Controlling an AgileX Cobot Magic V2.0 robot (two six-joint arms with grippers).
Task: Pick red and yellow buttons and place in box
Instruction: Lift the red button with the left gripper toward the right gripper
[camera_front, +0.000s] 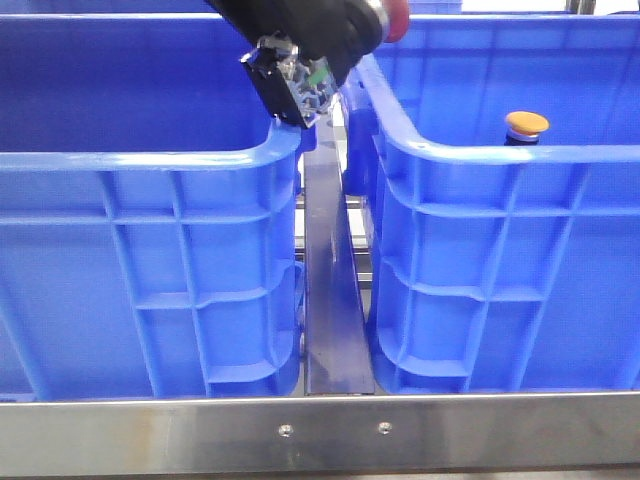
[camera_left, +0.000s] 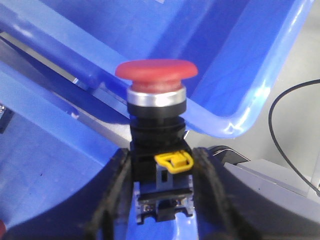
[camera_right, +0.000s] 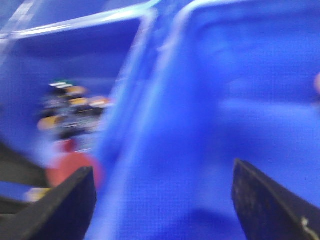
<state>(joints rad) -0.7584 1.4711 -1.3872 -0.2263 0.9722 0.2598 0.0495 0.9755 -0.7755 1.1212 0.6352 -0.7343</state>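
Left gripper (camera_left: 162, 165): clenched on the dark body of the red button (camera_left: 156, 75), held over the gap between the two crates
Right gripper (camera_right: 162, 200): fingers spread, holding nothing
Yellow button (camera_front: 526, 124): upright in the right box (camera_front: 500, 155)
Doing it well: probably carry fully past the rim; release low
Hard to see: right wrist view blurred; crate floors hidden

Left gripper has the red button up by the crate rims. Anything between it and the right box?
Nothing visible blocks it. The left gripper holds the red button above the gap between the crates, beside the right box's rim. That box is open-topped; the yellow button sits further right.
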